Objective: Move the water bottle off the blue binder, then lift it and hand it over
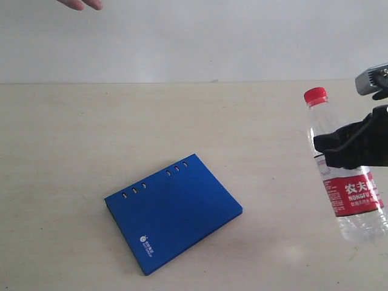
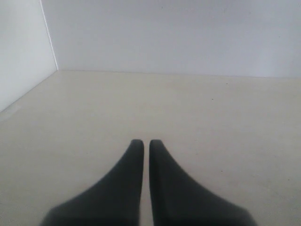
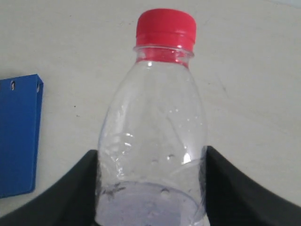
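Observation:
The water bottle [image 1: 342,163], clear with a red cap and a red-and-white label, hangs nearly upright above the table at the right edge of the exterior view. My right gripper [image 1: 345,145] is shut on its upper body, just above the label. In the right wrist view the bottle [image 3: 155,136] fills the space between the two black fingers [image 3: 70,193], cap pointing away. The blue binder [image 1: 173,209] lies flat on the table, left of the bottle, with nothing on it; its edge [image 3: 19,136] shows in the right wrist view. My left gripper [image 2: 146,143] is shut and empty over bare table.
A person's fingertips [image 1: 82,4] reach in at the top left of the exterior view. The beige table [image 1: 73,145] runs back to a white wall. A white side wall [image 2: 23,47] shows in the left wrist view.

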`<control>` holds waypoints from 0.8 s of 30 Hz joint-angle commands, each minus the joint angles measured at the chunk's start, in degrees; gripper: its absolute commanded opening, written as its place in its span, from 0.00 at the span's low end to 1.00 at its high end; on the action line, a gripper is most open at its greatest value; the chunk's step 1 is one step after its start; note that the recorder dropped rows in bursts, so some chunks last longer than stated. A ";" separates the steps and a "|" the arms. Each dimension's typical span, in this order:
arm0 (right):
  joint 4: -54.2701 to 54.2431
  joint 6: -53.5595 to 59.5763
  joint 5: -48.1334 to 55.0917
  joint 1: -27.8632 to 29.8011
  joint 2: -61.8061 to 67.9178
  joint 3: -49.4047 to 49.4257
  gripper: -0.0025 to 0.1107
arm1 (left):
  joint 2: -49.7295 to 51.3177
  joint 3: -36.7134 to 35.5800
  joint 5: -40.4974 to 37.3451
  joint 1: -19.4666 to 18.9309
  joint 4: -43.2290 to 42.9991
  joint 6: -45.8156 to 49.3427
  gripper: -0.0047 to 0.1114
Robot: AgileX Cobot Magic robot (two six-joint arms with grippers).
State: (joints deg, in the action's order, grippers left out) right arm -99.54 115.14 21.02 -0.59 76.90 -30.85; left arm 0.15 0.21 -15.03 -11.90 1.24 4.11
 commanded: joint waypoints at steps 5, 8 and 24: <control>8.01 6.50 -1.08 0.06 -0.15 -1.26 0.02 | -0.15 -0.21 0.48 0.43 -0.12 0.19 0.08; 17.09 6.50 -0.81 0.06 -0.15 -1.26 0.02 | -0.15 -0.21 0.48 0.43 -0.12 0.19 0.08; 65.98 6.50 -25.37 0.06 -0.26 -1.26 0.02 | -0.15 -0.21 0.48 0.43 -0.12 0.19 0.08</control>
State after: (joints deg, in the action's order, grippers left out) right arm -36.87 121.20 8.20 -0.59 76.92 -31.83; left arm 0.15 0.21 -15.03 -11.90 1.24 4.11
